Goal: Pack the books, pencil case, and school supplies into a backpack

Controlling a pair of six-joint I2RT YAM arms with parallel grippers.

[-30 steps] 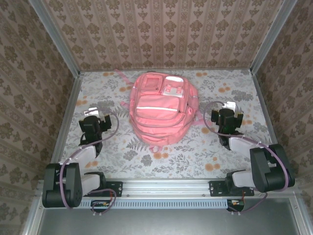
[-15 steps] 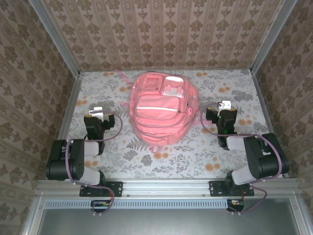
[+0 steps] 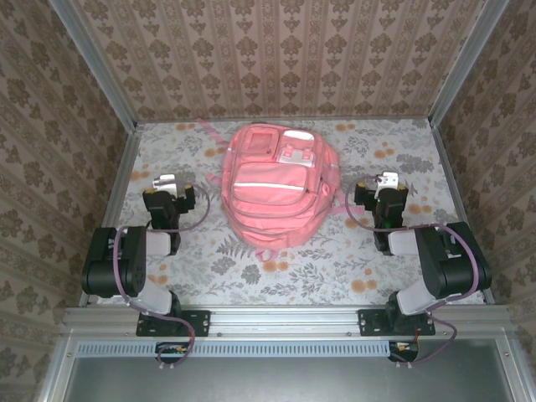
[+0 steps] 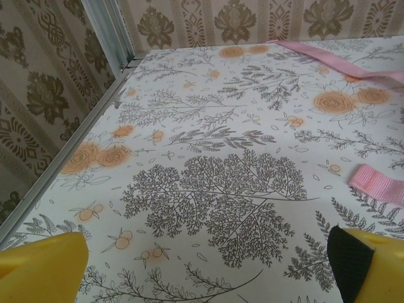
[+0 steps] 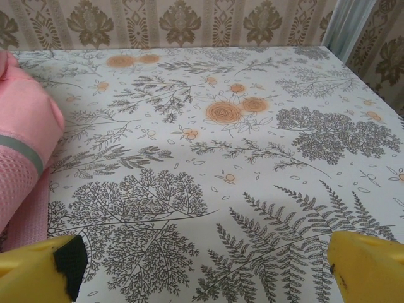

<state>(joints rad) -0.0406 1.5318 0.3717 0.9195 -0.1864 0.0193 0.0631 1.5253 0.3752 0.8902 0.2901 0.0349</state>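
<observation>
I'm hovering left gripper [image 3: 165, 184] and right gripper [image 3: 387, 181], jaws spread wide and gripping nothing, flanking the shut-looking backpack [image 3: 276, 188]; guessing packing is wrapping up, next only needing arms parked.

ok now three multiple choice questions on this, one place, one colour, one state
1. Where is the large pink fabric backpack? A) middle of the floral table B) far left corner C) on the near rail
2. What colour are the gripper fingers? A) red B) yellow C) green
3. How are the left gripper and right gripper? A) both shut B) one shut C) both open, empty
Answers: 1 A, tabletop all round it; 2 B, yellow in both wrist views; 3 C, fingers wide apart, nothing between.
</observation>
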